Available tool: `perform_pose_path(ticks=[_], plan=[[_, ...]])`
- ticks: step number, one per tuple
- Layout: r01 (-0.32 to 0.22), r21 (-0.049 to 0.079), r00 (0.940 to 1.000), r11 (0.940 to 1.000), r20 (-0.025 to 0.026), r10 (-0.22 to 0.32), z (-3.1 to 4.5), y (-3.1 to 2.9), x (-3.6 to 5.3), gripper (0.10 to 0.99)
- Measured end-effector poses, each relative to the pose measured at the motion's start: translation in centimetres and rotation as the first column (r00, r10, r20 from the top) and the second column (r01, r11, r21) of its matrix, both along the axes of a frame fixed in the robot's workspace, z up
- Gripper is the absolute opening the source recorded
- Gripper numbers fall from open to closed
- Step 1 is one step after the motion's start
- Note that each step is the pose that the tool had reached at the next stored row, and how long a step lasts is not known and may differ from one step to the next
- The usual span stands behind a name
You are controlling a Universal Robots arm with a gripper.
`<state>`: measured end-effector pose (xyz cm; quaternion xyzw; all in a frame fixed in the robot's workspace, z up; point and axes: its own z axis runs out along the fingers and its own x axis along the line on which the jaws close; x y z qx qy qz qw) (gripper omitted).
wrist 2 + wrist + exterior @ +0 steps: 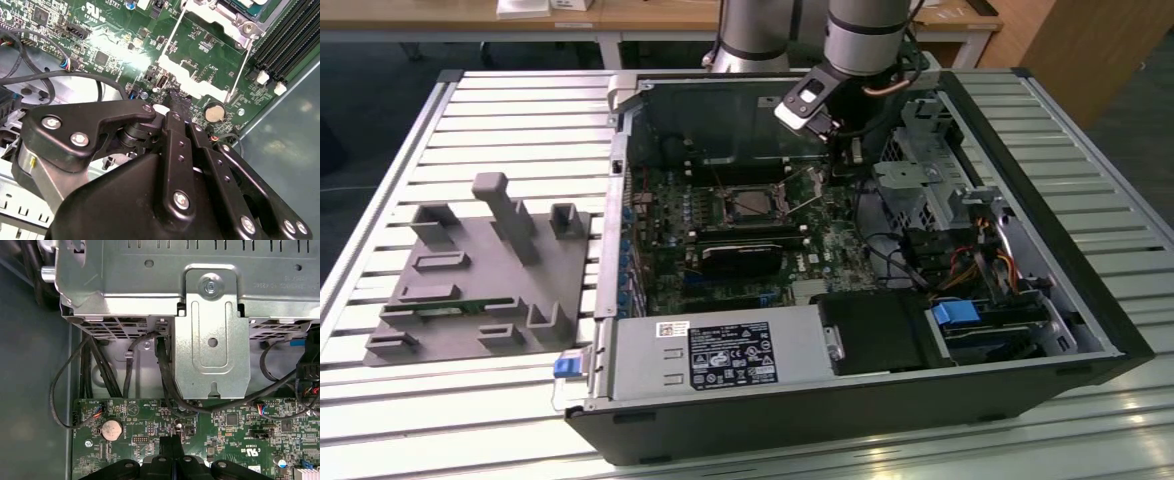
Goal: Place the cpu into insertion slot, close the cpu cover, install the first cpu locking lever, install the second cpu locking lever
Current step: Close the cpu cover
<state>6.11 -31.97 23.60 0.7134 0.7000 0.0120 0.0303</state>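
The gripper (172,442) is clenched on nothing, fingertips pressed together over the green motherboard (834,245), just beside the insertion slot (750,203). A thin wire locking lever (171,35) flanks that slot. Whether the cpu lies inside, I cannot tell.

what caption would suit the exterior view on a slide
Gripper inside the open computer case, to the exterior view's right of the insertion slot.

Silver-grey tubular arm (867,30) carries a black tool (172,445) studded with silver screws (181,200).
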Motion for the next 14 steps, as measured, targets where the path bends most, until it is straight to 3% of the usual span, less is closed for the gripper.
perform_pose_path(ticks=[1, 2, 5, 6, 14], plan=[[0.000, 0.000, 1.0000, 1.0000, -0.0070, 0.000, -0.01, 0.00, 0.01, 0.102], [0.000, 0.000, 0.9998, 1.0000, -0.0179, 0.000, -0.01, 0.00, 0.03, 0.102], [0.000, 0.000, 0.9985, 1.0000, -0.0551, 0.000, -0.02, 0.00, 0.10, 0.102], [0.000, 0.000, 0.9982, 1.0000, -0.0600, 0.000, -0.02, 0.00, 0.10, 0.102], [0.000, 0.000, 0.9982, 1.0000, -0.0600, 0.000, -0.02, 0.01, -0.31, 0.102]])
